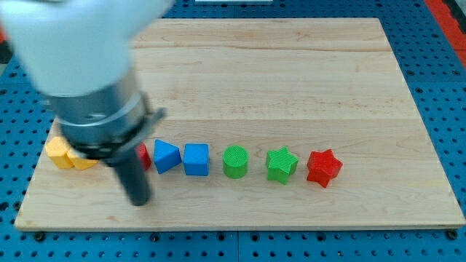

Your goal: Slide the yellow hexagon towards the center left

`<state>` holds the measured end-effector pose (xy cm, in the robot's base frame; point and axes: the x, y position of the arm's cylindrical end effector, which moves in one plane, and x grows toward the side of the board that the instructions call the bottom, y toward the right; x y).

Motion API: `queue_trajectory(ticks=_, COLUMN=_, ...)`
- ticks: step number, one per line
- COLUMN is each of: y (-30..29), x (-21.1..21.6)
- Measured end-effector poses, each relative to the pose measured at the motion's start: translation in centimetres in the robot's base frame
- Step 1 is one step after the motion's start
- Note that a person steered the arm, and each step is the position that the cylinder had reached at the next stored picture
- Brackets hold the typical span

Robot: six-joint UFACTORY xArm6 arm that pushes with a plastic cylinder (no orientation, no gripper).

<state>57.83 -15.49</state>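
A yellow block (57, 151), its shape unclear, lies at the board's left edge. A second yellow piece (81, 161) shows just right of it, mostly hidden under the arm. My tip (138, 201) is below and to the right of both, near the board's bottom edge, touching no block. A red block (144, 156) peeks out behind the rod.
A row runs to the view's right: blue angular block (166, 156), blue cube (196, 159), green cylinder (235, 161), green star (281, 164), red star (323, 168). The wooden board (291, 80) lies on a blue pegboard. The arm's grey body (87, 73) covers the upper left.
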Motion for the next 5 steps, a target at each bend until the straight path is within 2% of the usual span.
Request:
queue_trajectory(ticks=1, y=-8.5, x=-3.9)
queue_trajectory(ticks=2, y=-10.2, x=-5.3)
queue_trajectory(ticks=3, y=-10.2, x=-11.1)
queue_trajectory(ticks=4, y=-9.2, x=-11.1)
queue_trajectory(ticks=5, y=-13.5, x=-10.1)
